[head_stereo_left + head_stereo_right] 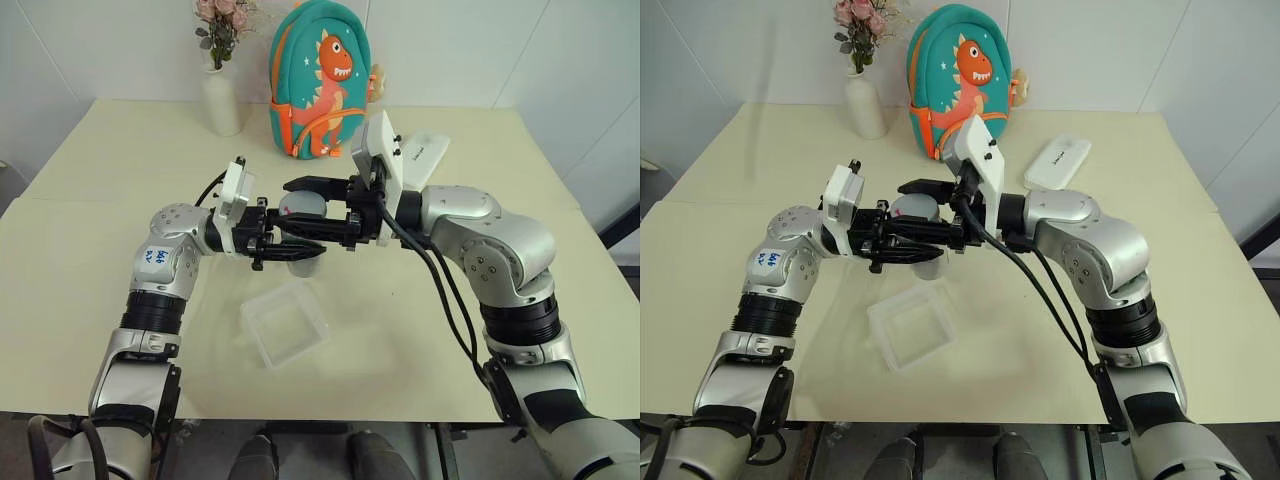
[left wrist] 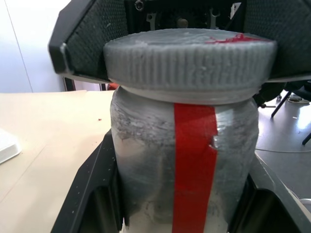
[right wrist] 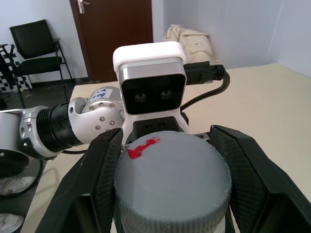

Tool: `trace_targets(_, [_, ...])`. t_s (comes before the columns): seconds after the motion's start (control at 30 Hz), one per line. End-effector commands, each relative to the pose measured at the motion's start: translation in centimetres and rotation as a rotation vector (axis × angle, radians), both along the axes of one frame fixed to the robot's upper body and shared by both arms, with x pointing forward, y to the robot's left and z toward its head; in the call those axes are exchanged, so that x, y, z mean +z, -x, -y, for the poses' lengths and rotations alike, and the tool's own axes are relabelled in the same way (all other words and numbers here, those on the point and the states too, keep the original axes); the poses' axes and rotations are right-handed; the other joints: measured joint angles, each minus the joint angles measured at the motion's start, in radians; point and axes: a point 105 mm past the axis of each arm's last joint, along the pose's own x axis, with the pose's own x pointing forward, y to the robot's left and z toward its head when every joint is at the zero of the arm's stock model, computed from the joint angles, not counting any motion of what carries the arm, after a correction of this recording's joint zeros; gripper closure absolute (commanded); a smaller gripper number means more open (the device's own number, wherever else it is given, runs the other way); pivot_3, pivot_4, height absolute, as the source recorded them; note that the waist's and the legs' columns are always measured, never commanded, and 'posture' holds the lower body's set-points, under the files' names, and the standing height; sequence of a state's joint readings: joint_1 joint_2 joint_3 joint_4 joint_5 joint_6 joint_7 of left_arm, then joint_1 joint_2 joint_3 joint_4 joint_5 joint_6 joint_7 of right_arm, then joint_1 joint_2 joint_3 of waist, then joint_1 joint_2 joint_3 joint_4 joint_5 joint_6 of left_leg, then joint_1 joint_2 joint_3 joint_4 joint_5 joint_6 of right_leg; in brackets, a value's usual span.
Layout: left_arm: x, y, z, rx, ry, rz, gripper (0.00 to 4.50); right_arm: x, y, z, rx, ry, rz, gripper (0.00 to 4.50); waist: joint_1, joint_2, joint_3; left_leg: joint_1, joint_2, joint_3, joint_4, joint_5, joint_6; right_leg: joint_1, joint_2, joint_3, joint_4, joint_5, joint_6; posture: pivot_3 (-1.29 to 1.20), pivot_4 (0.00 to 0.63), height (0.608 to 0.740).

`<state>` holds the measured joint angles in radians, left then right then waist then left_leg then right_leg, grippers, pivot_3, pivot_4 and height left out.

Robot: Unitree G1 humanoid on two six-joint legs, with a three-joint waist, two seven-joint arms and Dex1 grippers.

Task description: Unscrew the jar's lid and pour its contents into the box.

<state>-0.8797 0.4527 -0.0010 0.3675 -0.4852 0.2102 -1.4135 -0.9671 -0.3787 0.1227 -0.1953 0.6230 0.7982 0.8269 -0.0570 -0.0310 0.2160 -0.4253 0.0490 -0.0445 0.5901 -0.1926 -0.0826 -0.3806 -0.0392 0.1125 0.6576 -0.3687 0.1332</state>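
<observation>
From the head cameras, the left end effector point(image 1: 290, 243) is clamped around the jar point(image 1: 303, 262), holding it upright above the worktop point(image 1: 100, 220). The right end effector point(image 1: 318, 210) is closed on the lid point(image 1: 303, 206) from the opposite side. The box point(image 1: 285, 322) sits below and slightly nearer than the two, apparently empty. By my reading, the unscrewing is only starting and the pour is left.

In the left wrist view, the jar point(image 2: 184, 170) sits between the black fingers point(image 2: 92, 194); it is cloudy clear plastic with a red stripe. The ribbed grey lid point(image 2: 189, 65) sits flush on the jar, gripped from beyond.

In the right wrist view, the lid point(image 3: 172, 182) has a red mark and is pinched between padded fingers point(image 3: 104, 179). The contents cannot be made out.
</observation>
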Motion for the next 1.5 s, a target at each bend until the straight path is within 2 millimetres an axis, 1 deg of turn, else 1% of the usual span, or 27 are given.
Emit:
trace_targets(0.03, [-0.9,0.0,-0.7,0.002,-0.034,-0.039,2.44,4.6,0.8,1.8,-0.005,-0.115,0.191,1.95,0.000,0.000,0.000,0.000,0.000,0.000,0.000,0.000,0.000,0.000,0.000,0.000,0.000,0.000,0.000,0.00,0.150,0.740])
trace_targets(0.27, [-0.8,-0.2,-0.7,-0.002,-0.025,-0.068,2.44,5.6,0.8,2.3,0.045,-0.139,0.227,1.95,-0.001,0.000,0.000,0.000,0.000,0.000,0.000,0.000,0.000,0.000,0.000,0.000,0.000,0.000,0.000,0.00,0.150,0.740])
trace_targets(0.43, [-1.4,-0.3,-0.6,-0.014,-0.053,-0.090,2.44,5.7,0.6,2.3,0.059,-0.152,0.224,1.95,0.000,0.000,0.000,0.000,0.000,0.000,0.000,0.000,0.000,0.000,0.000,0.000,0.000,0.000,0.000,0.00,0.150,0.740])
trace_targets(0.6, [-1.8,-0.6,-0.7,-0.021,-0.085,-0.100,2.44,6.5,0.3,2.4,0.060,-0.182,0.235,1.95,-0.001,0.000,0.000,0.000,0.000,0.000,0.000,0.000,0.000,0.000,0.000,0.000,0.000,0.000,0.000,0.00,0.150,0.740])
trace_targets(0.7, [-1.9,-0.7,-0.7,-0.023,-0.092,-0.100,2.44,6.6,0.2,2.4,0.059,-0.184,0.240,1.95,0.000,0.000,0.000,0.000,0.000,0.000,0.000,0.000,0.000,0.000,0.000,0.000,0.000,0.000,0.000,0.00,0.150,0.740])
trace_targets(0.87, [-2.0,-1.0,-0.7,-0.009,-0.091,-0.085,2.44,7.0,0.1,2.4,0.051,-0.199,0.253,1.95,0.000,0.000,0.000,0.000,0.000,0.000,0.000,0.000,0.000,0.000,0.000,0.000,0.000,0.000,0.000,0.00,0.150,0.740])
trace_targets(1.0, [-1.5,-1.3,-0.8,0.008,-0.056,-0.078,2.44,7.7,0.3,2.6,0.053,-0.256,0.252,1.95,0.000,0.000,0.000,0.000,0.000,0.000,0.000,0.000,0.000,0.000,0.000,0.000,0.000,0.000,0.000,0.00,0.150,0.740])
trace_targets(1.2, [-1.5,-0.9,-0.7,-0.023,-0.029,-0.114,2.44,7.4,1.6,2.6,0.138,-0.280,0.260,1.95,0.000,0.000,0.000,0.000,0.000,0.000,0.000,0.000,0.000,0.000,0.000,0.000,0.000,0.000,0.000,0.00,0.150,0.740])
trace_targets(1.37, [-1.2,-1.1,-0.6,-0.030,0.004,-0.129,2.44,6.6,2.1,2.5,0.193,-0.260,0.247,1.95,0.000,0.000,0.000,0.000,0.000,0.000,0.001,0.000,0.000,0.000,0.000,0.000,0.001,0.000,0.000,0.00,0.150,0.740])
trace_targets(1.5, [-1.4,-1.2,-0.4,-0.039,0.004,-0.137,2.44,6.0,2.3,2.2,0.230,-0.239,0.248,1.95,0.000,0.000,0.000,0.000,0.000,0.000,0.001,0.000,0.000,0.000,0.000,0.000,0.001,0.000,0.000,0.00,0.150,0.740])
